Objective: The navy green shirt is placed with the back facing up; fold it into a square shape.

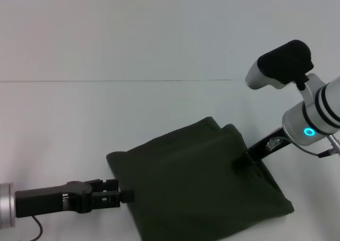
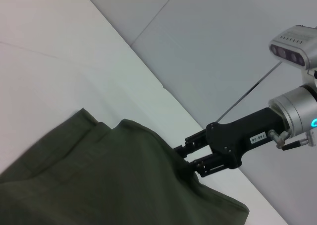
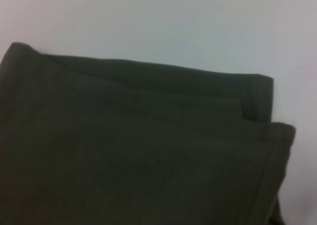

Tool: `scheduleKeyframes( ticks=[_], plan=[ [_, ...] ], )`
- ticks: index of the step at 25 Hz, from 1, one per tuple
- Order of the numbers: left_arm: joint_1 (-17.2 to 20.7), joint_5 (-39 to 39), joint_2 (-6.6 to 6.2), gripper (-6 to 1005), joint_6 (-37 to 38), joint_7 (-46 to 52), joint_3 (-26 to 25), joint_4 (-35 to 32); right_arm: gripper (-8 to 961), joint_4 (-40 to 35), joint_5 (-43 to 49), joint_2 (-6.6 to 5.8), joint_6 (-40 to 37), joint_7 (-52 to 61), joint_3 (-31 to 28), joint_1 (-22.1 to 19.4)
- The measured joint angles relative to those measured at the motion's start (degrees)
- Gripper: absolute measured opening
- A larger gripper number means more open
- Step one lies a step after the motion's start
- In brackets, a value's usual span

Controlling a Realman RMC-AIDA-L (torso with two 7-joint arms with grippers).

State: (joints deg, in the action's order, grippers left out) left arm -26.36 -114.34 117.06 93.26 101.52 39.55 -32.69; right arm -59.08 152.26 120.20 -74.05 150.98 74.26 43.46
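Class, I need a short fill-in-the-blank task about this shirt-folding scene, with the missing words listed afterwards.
1. The shirt is dark olive-____.
2. The right tool meets the shirt's ____ edge.
3. The left tool is at the shirt's ____ edge.
4. The shirt lies on a ____ table.

Missing words: green; right; left; white

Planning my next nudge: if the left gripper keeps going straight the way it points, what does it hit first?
The navy green shirt. The left gripper points right, its tip already at the folded shirt's left edge. Depth is unclear, but it likely pushes into the cloth.
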Motion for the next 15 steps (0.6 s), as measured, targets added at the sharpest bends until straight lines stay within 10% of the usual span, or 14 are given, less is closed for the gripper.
scheduleKeyframes(
  ticks=[15],
  plan=[
    [0.0,0.1,0.00,924,-0.4,0.0,-0.1,0.1,545,1.4,0.8,-0.64,-0.6,0.5,0.5,-1.7]
  ],
)
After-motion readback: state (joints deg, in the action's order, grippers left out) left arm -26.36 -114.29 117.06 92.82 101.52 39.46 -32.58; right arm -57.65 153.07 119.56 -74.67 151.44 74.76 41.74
